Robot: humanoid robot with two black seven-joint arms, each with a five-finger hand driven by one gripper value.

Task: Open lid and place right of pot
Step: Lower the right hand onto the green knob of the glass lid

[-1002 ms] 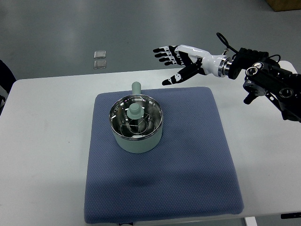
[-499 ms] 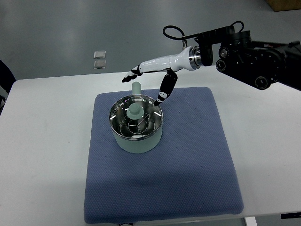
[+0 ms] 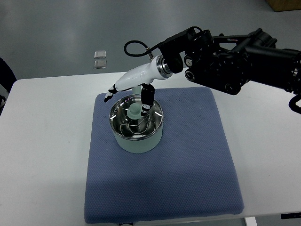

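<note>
A pale green pot (image 3: 137, 137) stands on the blue mat (image 3: 188, 160), left of its middle. A glass lid (image 3: 134, 121) with a green knob (image 3: 135, 111) sits on the pot. The pot's green handle is partly hidden behind my right hand. My right hand (image 3: 126, 96) reaches in from the right and hangs over the lid. Its fingers (image 3: 111, 93) are spread past the pot's far left rim and its thumb (image 3: 146, 99) points down beside the knob. It holds nothing. The left arm is out of view.
The mat lies on a white table (image 3: 42, 141). The right arm's black body (image 3: 235, 54) spans the far right above the mat. Two small clear squares (image 3: 99, 59) lie on the grey floor beyond the table.
My right hand has swept leftward and down, from the far right of the table to directly over the lid. The pot and lid have not moved.
</note>
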